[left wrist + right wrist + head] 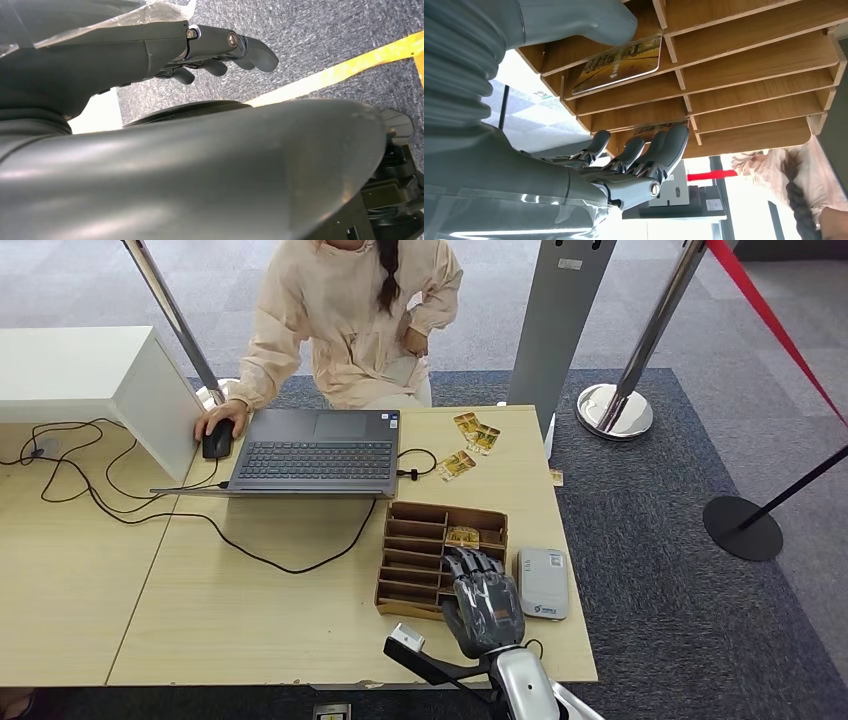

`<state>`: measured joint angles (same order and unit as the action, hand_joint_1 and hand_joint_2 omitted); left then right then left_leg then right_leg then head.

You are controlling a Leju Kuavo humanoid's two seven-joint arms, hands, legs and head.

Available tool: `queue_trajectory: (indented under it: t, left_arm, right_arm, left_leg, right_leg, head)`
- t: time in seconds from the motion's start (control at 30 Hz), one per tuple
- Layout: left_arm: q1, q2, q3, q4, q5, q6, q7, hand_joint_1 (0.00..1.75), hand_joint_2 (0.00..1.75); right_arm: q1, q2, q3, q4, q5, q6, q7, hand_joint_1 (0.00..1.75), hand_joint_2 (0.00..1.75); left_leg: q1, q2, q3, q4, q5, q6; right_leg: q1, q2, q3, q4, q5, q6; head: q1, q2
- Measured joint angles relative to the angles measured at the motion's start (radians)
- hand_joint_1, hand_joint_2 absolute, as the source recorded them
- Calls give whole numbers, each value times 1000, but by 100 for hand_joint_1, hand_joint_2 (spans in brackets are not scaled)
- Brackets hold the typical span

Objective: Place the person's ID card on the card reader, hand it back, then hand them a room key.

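A pale wooden table (250,610) stands on grey carpet, with a person (350,320) seated at its far side, one hand on a black mouse (216,440) beside an open laptop (315,452). Near the table's right edge sits a wooden card rack (415,540) with slotted compartments, and just beside it to the right lies a white card reader (542,582). The right hand (482,598) hovers over the rack's right column, fingers spread loosely above the slots and holding nothing; the right wrist view shows its thumb (589,20) close to a yellow room key card (619,64) lying in one slot. Three more yellow cards (468,445) lie loose on the table beyond the laptop's right corner. The left hand (220,50) hangs low over the carpet, its fingers held open, holding nothing.
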<state>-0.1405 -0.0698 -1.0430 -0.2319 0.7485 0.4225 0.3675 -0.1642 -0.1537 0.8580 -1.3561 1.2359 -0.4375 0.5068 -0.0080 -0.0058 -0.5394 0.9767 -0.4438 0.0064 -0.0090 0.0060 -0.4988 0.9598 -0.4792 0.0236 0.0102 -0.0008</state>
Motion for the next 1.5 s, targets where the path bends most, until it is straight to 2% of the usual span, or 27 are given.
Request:
queue_trajectory:
  t: [0.43, 0.63, 1.23, 1.5]
  left_arm:
    - [9, 3, 0, 0, 1, -4, 6, 0, 0]
    - [13, 6, 0, 0, 5, -4, 8, 0, 0]
    - [15, 15, 0, 0, 11, -15, 10, 0, 0]
    - [15, 17, 0, 0, 12, -14, 8, 0, 0]
  right_arm:
    - [0, 0, 0, 0, 5, 6, 7, 53, 175]
    - [0, -1, -1, 0, 15, 16, 13, 64, 175]
    - [-1, -10, -18, -1, 46, 43, 30, 65, 175]
    - [-3, -10, -18, -1, 47, 41, 30, 74, 175]
  left_leg:
    - [0, 0, 0, 0, 0, 0]
    - [0, 0, 0, 0, 0, 0]
    - [0, 0, 0, 0, 0, 0]
    - [0, 0, 0, 0, 0, 0]
  right_leg:
    - [0, 0, 0, 0, 0, 0]
    - [0, 0, 0, 0, 0, 0]
    - [0, 0, 0, 0, 0, 0]
    - [0, 0, 0, 0, 0, 0]
  head:
    - [0, 0]
    - [0, 0]
    - [0, 0]
    - [0, 0]
